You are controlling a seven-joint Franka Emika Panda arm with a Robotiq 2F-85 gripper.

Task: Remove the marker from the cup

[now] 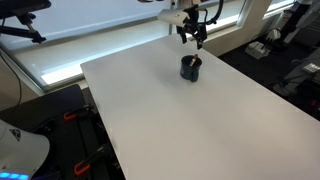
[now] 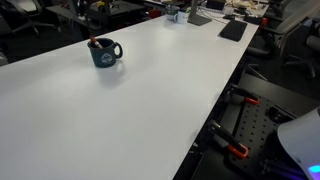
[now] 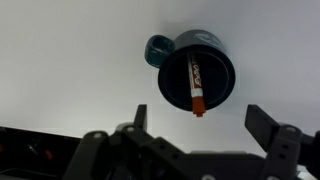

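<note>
The cup [image 1: 190, 68] is a dark blue mug with a handle, standing on the white table; it also shows in an exterior view [image 2: 104, 52] and in the wrist view [image 3: 215, 62]. The reddish marker [image 3: 195, 88] leans inside it, its tip over the rim; its end sticks out in an exterior view [image 2: 95, 43]. My gripper [image 1: 194, 38] hangs above the cup, apart from it. In the wrist view its two fingers [image 3: 202, 122] are spread wide and empty, with the cup and marker just beyond them.
The white table [image 1: 190, 120] is wide, with edges near both exterior cameras [image 2: 200, 130]. A window runs behind the table's far side [image 1: 100, 30]. Dark items lie at one far end of the table [image 2: 232, 30]. Clamps and equipment sit beside the table [image 2: 240, 150].
</note>
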